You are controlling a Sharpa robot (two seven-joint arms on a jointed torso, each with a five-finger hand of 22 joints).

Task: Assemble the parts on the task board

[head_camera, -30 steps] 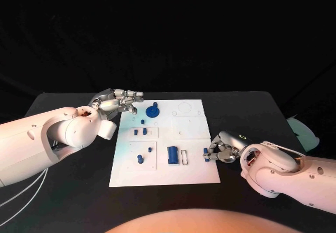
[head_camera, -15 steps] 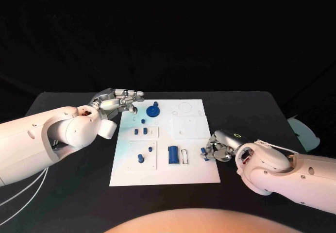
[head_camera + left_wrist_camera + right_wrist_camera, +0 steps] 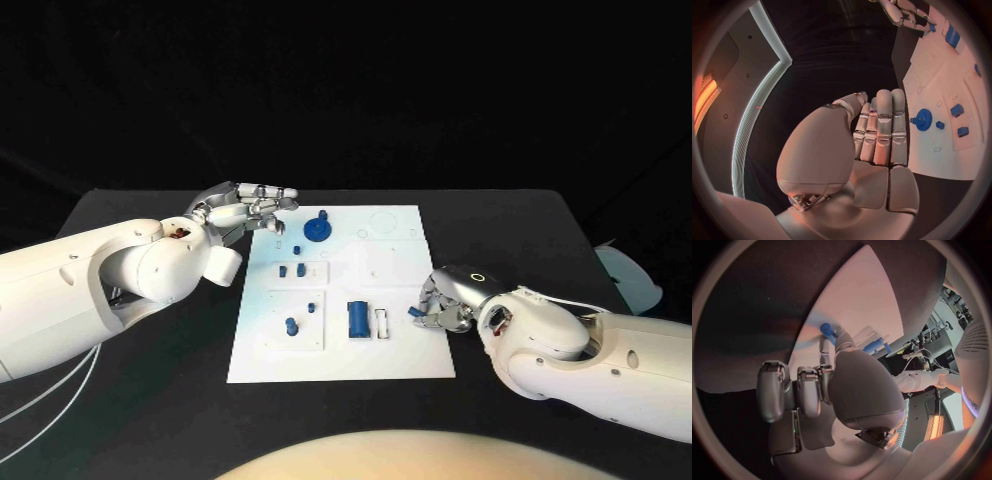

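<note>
The task board (image 3: 346,345) is seen in the middle of the head view, on the black table (image 3: 144,370). The right hand (image 3: 440,308) is placed at the right edge of the board, in the lower right part of the frame; a small blue part (image 3: 826,329) is pinched at its fingertips, as is shown in the right wrist view. The left hand (image 3: 245,208) is held above the upper left corner of the board, with its fingers kept straight and close together, and nothing is held in it. On the board, a blue gear (image 3: 317,232) is found near the top, two small blue pieces (image 3: 291,270) below it, and a blue block (image 3: 356,317) lower, in the middle.
</note>
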